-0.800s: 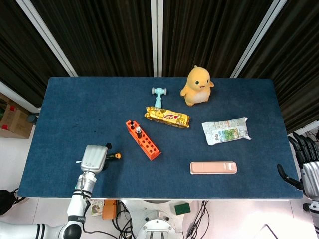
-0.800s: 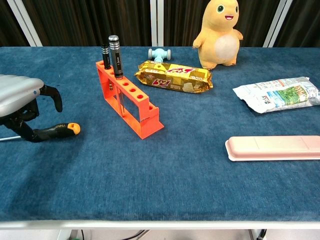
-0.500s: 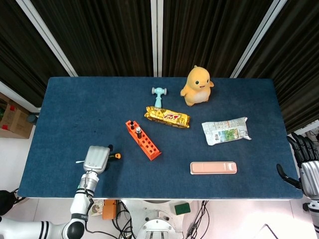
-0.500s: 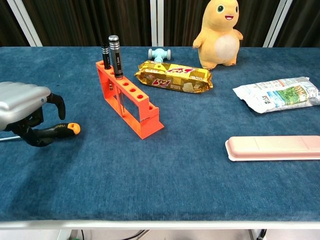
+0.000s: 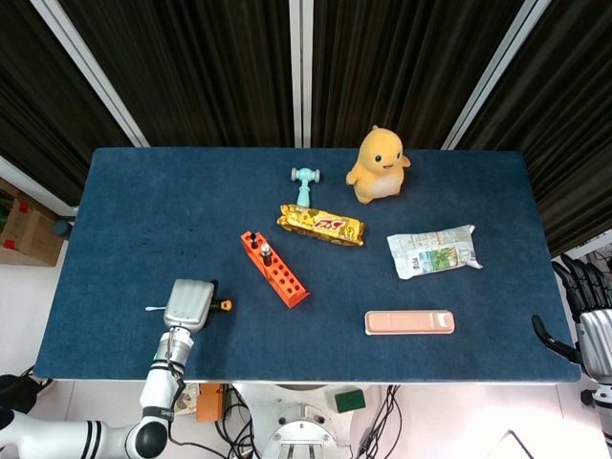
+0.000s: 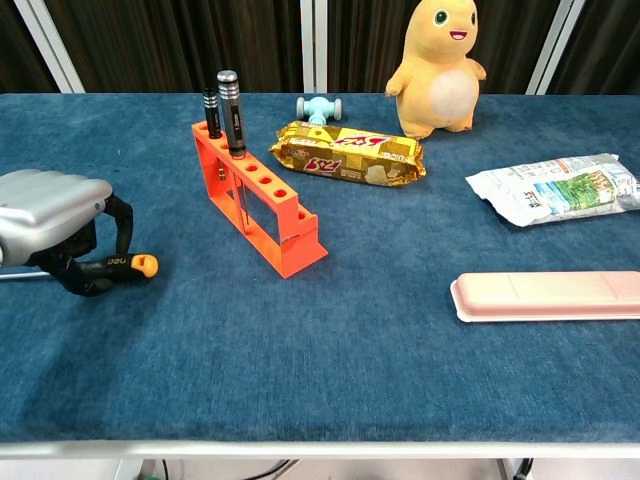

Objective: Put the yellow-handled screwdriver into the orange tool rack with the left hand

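Observation:
The yellow-handled screwdriver point(image 6: 125, 266) lies on the blue table near the front left, its yellow cap point(image 5: 225, 306) pointing right and its thin shaft sticking out to the left. My left hand point(image 5: 188, 304) point(image 6: 55, 225) sits over it, and its dark fingers point(image 6: 118, 222) curl down around the black grip. The orange tool rack point(image 5: 275, 270) point(image 6: 258, 200) stands diagonally to the right of that hand, with two black-handled tools point(image 6: 228, 112) upright in its far holes. My right hand point(image 5: 583, 325) hangs off the table's right edge, fingers apart and holding nothing.
Behind the rack lie a teal toy hammer point(image 5: 304, 180) and a gold snack bar point(image 5: 321, 225). A yellow plush point(image 5: 379, 164) stands at the back. A white packet point(image 5: 433, 251) and a pink flat case point(image 5: 409, 322) lie on the right.
My left hand has shifted right and down over the screwdriver, and its fingers have closed in around the grip. The right hand has stayed still.

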`<state>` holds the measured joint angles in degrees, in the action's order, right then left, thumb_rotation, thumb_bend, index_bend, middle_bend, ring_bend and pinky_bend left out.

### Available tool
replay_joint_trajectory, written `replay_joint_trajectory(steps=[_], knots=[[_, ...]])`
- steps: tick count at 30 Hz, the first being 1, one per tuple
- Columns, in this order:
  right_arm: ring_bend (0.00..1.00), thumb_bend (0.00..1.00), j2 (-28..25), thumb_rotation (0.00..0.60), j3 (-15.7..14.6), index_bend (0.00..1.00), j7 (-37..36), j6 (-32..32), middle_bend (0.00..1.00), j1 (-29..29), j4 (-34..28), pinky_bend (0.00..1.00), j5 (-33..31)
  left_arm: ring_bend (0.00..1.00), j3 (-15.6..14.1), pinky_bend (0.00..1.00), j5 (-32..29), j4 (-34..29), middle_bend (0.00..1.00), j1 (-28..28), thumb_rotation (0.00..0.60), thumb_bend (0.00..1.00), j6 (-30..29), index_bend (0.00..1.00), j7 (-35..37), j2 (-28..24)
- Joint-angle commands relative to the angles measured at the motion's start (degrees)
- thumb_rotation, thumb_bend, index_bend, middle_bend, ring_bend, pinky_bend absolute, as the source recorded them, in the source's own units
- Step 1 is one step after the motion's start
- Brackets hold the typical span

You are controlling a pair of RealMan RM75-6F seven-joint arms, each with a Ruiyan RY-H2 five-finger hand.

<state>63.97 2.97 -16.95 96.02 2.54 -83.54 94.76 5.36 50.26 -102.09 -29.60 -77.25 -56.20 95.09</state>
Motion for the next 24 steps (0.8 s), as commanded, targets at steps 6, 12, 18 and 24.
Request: replay_joint_trajectory(steps=[6, 12, 18, 24], knots=[[0.00, 0.34, 0.0, 0.600, 0.0, 0.00, 0.1, -0.1, 0.00, 0.0, 0.0, 0.00, 0.1, 1.00, -0.9, 1.00, 2.7, -1.2, 1.00, 0.4, 0.600, 0.27, -1.4, 0.60, 1.9, -0.7], [0.00, 0.34, -0.1, 0.600, 0.1, 0.00, -0.5, -0.1, 0.00, 0.0, 0.1, 0.00, -0.2, 1.00, -2.5, 1.00, 9.2, -7.6, 1.00, 3.1, 0.600, 0.28, -4.9, 0.62, 7.9, -5.4], [0.00, 0.34, -0.1, 0.600, 0.1, 0.00, -1.0, 0.2, 0.00, 0.0, 0.3, 0.00, 0.0, 1.00, -1.8, 1.00, 15.7, -12.9, 1.00, 7.5, 0.600, 0.28, -7.2, 0.63, 24.0, -12.6], [0.00, 0.34, 0.1, 0.600, -0.1, 0.00, -1.0, 0.7, 0.00, -0.1, 0.4, 0.00, 0.7, 1.00, -0.6, 1.00, 19.1, -16.7, 1.00, 10.6, 0.600, 0.29, -5.9, 0.64, 41.1, -19.0]])
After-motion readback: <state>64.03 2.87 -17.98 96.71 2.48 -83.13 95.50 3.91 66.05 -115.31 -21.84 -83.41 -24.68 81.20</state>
